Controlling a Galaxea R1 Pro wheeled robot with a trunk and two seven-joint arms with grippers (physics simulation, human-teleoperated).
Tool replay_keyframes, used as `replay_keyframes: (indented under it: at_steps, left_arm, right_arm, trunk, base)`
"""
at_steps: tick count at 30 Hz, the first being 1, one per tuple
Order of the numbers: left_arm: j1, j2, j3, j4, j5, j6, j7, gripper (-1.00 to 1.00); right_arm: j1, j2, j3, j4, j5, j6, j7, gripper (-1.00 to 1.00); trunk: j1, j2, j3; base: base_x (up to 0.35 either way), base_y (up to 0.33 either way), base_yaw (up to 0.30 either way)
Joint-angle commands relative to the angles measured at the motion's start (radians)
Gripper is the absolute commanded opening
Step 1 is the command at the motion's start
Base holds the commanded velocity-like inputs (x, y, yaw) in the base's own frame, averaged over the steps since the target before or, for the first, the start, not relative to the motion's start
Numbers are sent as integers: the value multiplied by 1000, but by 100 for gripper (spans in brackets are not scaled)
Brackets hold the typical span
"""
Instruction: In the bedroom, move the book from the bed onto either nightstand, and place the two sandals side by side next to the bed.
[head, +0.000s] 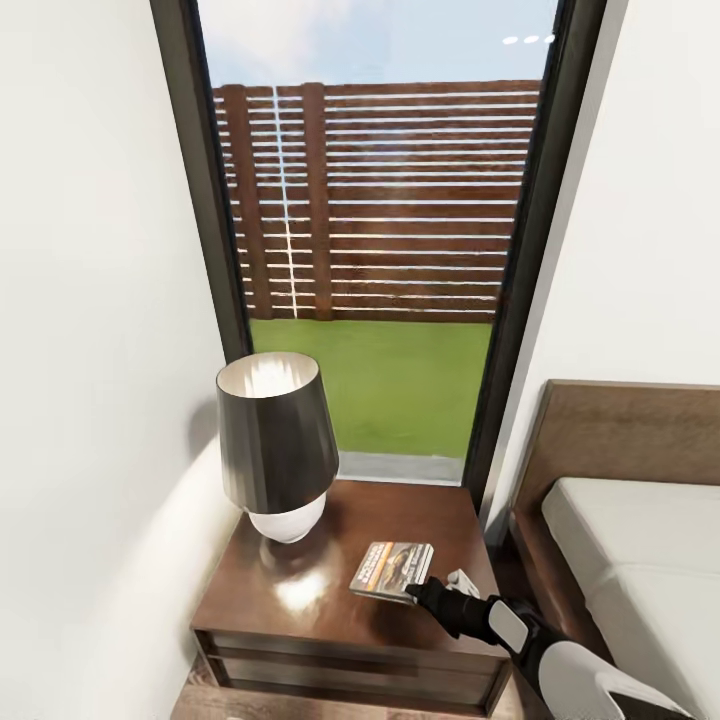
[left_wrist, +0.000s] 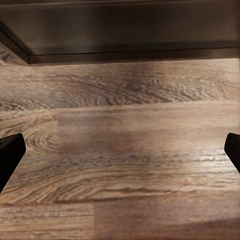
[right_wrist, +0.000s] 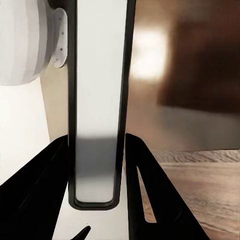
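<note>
The book (head: 392, 570), a thin paperback with an orange band, is held just above the glossy top of the dark brown nightstand (head: 300, 610), near its right front. My right gripper (head: 425, 592) reaches in from the lower right and holds the book's near corner. In the right wrist view the book (right_wrist: 97, 100) shows edge-on, its pale pages between dark covers, with both black fingers (right_wrist: 145, 175) closed against it. My left gripper (left_wrist: 120, 150) hangs open over the wooden floor (left_wrist: 125, 125). The bed (head: 640, 560) lies to the right of the nightstand. The sandals are out of view.
A lamp (head: 275, 445) with a dark shade and white base stands on the nightstand's back left, close to the book. A white wall runs along the left. Behind the nightstand is a tall window (head: 380, 250). The brown headboard (head: 620, 430) rises at the right.
</note>
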Motion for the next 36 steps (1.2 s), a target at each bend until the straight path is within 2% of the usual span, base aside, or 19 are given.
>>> replay_keyframes:
  at_steps: [1,8,14,20,31,36]
  left_arm:
    - [0,0,-8,0,4,-3,5,100]
    - [0,0,-9,0,4,-3,5,100]
    - [0,0,-9,0,4,-3,5,100]
    - [0,0,-8,0,4,-3,5,100]
    - [0,0,-9,0,4,-3,5,100]
    - [0,0,-9,0,4,-3,5,100]
  right_arm:
    - [-1,0,-7,-1,1,8,0,-100]
    - [-9,-1,-8,-1,2,8,-6,-100]
    - [-18,-1,-9,-1,0,8,-53,-100]
    - [-22,-1,-10,-1,-2,8,-75,-100]
    - [-23,-1,-9,-1,-47,9,-82,-100]
    - [-23,-2,-9,-1,-52,9,-83,-100]
  trunk:
    - [0,0,-1]
    - [0,0,-1]
    - [23,-42,-20]
    - [23,-42,-20]
    - [23,-42,-20]
    - [42,-77,-35]
  base:
    - [0,0,0]
    - [0,0,0]
    - [0,0,0]
    - [0,0,0]
    - [0,0,0]
    - [0,0,0]
